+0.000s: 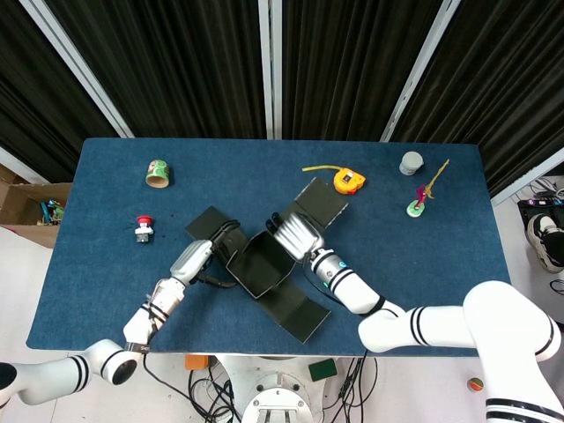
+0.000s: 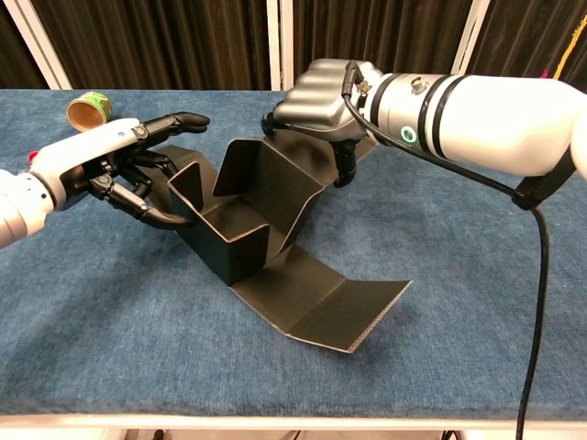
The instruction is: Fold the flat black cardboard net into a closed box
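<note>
Chest view: black cardboard net (image 2: 266, 229) sits partly folded near the middle of the blue table (image 2: 440, 302). Several side panels stand up around the central base panel and form an open tray; one long flap lies flat toward the camera, its end creased slightly upward. Head view shows the same net (image 1: 264, 264) turned diagonally, with one flap reaching toward the far right and another flat flap toward the near edge.

Left hand (image 2: 124, 170) is at the left side of the tray. Fingers are spread and curved; the lower fingertips (image 2: 170, 218) touch or nearly touch the outer face of the left upright panel, and one finger extends above the panel's top edge. Nothing is enclosed in the hand, and contact cannot be told for certain.

Right hand (image 2: 321, 96) is at the far side of the tray, palm down, fingers curled downward over the far flap. Dark fingertips (image 2: 347, 170) point down just behind the far upright panel. Whether they press the cardboard or actually hold it cannot be told from either view.

Beyond the left fingers, toward the far left corner, a small roll (image 1: 158, 173) lies on its side, and a red-topped button (image 1: 143, 231) stands nearer. Beyond the right fingers, far side: a yellow tape measure (image 1: 345, 181), a grey cap (image 1: 411, 162), and a green-based stick toy (image 1: 418, 204).
</note>
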Motion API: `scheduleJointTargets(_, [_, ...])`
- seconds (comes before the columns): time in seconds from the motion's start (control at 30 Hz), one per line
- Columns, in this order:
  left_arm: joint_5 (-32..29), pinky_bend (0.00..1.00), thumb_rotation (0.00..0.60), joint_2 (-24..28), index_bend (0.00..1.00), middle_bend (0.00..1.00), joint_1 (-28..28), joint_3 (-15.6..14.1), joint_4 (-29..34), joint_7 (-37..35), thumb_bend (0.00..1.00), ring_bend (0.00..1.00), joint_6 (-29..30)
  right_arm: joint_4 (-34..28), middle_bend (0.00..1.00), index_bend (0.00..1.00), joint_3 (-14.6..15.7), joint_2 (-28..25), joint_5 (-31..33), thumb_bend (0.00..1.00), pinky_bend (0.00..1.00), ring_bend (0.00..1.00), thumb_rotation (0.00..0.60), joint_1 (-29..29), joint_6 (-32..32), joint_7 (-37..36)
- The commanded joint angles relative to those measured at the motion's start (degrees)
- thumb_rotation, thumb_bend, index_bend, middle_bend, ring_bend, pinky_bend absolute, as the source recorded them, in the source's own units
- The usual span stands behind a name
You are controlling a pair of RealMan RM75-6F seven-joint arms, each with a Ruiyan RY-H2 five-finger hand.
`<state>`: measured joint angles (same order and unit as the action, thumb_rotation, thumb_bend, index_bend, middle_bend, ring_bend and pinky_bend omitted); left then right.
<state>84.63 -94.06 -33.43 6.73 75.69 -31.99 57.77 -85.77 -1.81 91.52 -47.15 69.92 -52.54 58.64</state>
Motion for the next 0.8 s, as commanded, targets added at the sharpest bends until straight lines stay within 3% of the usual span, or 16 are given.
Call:
scheduleJointTargets(0.03, [-0.77, 0.88, 0.6, 1.48, 0.0, 0.01, -1.06, -0.39, 1.0, -3.81, 0.05, 0.46, -2.65, -0.88, 0.37, 0.56, 1.58, -1.35, -4.58, 0.32, 1.0, 0.76, 0.6, 1.08, -0.1, 1.87])
scheduleJointTargets(0.5, [2.38, 0.88, 0.6, 2.23, 0.01, 0.01, -4.32, -2.99, 0.16, -20.73, 0.05, 0.46, -7.55, 3.68, 0.37, 0.57, 3.95, -0.71, -22.18, 0.32, 1.0, 0.76, 0.6, 1.15, 1.16, -1.78])
scheduleJointTargets(0.8, [3.91, 0.88, 0.6, 1.23, 0.12, 0.12, -5.87, -4.57, -1.95, -27.78, 0.05, 0.48, -8.25, 6.63, 0.35, 0.58, 3.03, 0.97, -27.73, 0.32, 1.0, 0.76, 0.6, 0.06, 0.71, -4.14])
